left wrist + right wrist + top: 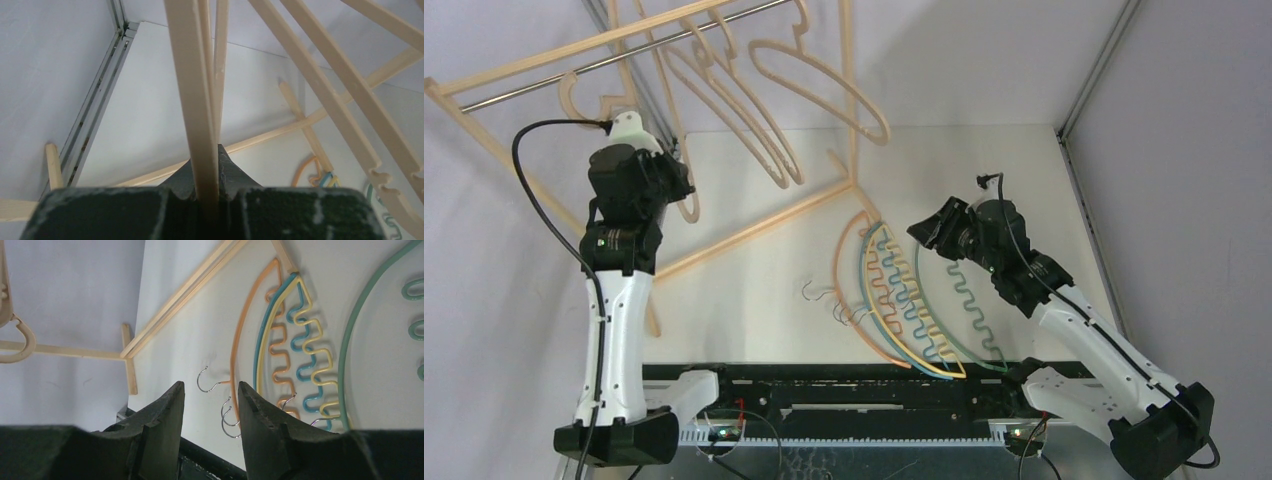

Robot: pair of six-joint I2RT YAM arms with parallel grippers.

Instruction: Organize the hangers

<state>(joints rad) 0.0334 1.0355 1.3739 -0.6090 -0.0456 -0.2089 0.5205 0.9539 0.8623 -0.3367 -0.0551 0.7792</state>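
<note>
While the left hand clenches a light-wood hanger by the rack, the released right hand hovers near the orange hanger, likely its next grasp.

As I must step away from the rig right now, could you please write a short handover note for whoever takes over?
Left claw: raised by the rack, shut on a light-wood bar, seemingly a wooden hanger.
Right claw: open and empty, above the table near the coloured hangers' hooks.
Things: several wooden hangers hang on the rail. The orange hanger, teal hanger, yellow hanger and green hanger lie nested on the table.
Done: some wooden ones hung.
Left: the held piece and the four coloured ones.
</note>
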